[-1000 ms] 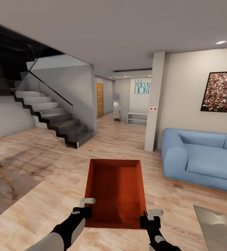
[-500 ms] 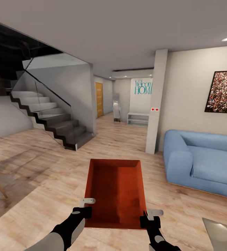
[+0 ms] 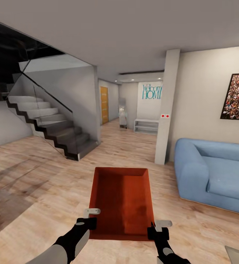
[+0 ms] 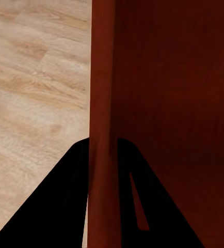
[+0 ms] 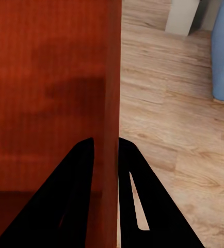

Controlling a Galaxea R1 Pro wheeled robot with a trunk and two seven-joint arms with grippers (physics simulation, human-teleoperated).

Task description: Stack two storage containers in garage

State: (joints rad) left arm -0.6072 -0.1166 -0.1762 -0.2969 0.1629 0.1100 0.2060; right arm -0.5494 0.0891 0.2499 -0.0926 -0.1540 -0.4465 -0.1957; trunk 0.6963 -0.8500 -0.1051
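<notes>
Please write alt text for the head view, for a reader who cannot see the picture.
A robot's two grippers, left gripper and right gripper, hold an orange-red open-topped storage container by its side walls above a light wood plank floor. A blue sofa stands at the right, a glass-railed staircase at the left, and a hallway lies ahead.

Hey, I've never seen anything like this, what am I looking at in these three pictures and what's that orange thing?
These are simulator renders from a wheeled robot with two arms. The big picture comes from its head camera, looking down over both arms across a light wood floor, with a blue sofa and a staircase ahead. The orange thing is an open-topped storage container, carried in front. The left pincer clamps one side wall, the right pincer the other. The two small pictures come from cameras near each pincer: black fingers straddle the thin orange wall.
</notes>
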